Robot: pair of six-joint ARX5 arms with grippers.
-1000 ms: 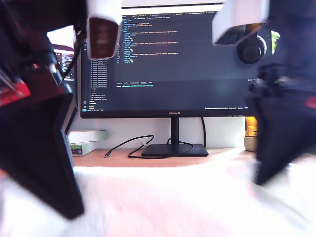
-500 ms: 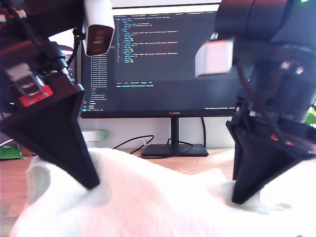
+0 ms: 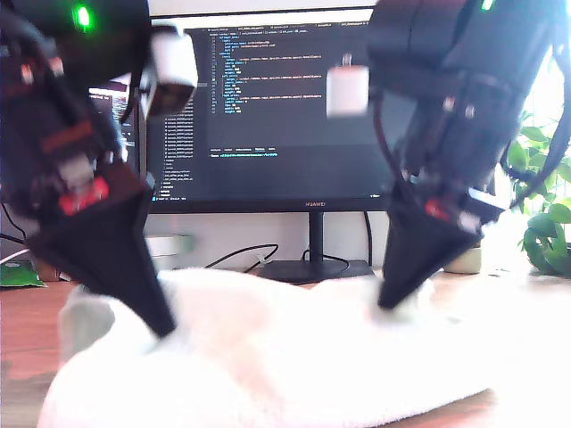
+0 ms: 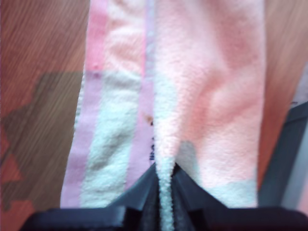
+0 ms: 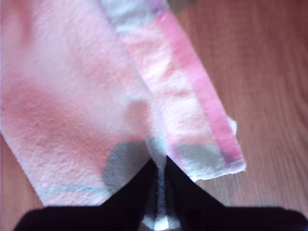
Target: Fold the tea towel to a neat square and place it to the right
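The tea towel [image 3: 268,366] lies as a pale, overexposed heap across the wooden table in front of the monitor. Two dark pointed grippers press into it in the exterior view, one at that view's left [image 3: 165,328] and one at its right [image 3: 388,303]. I cannot tell which is first or second. In the first wrist view, my first gripper [image 4: 163,192] is shut on a raised ridge of the pink, white and mint tea towel [image 4: 211,96]. In the second wrist view, my second gripper [image 5: 161,185] is shut on a fold of the tea towel [image 5: 72,110] near a corner.
A monitor [image 3: 294,116] showing code stands behind on its dark base [image 3: 312,267], with a black cable [image 3: 232,261] beside it. A green plant [image 3: 544,223] is at the exterior view's right. Bare wood table [image 5: 269,72] borders the towel.
Both arms have moved back toward the monitor with the towel pinched. The one at the exterior view's right shifted leftward. The towel's front edge now shows on the table.
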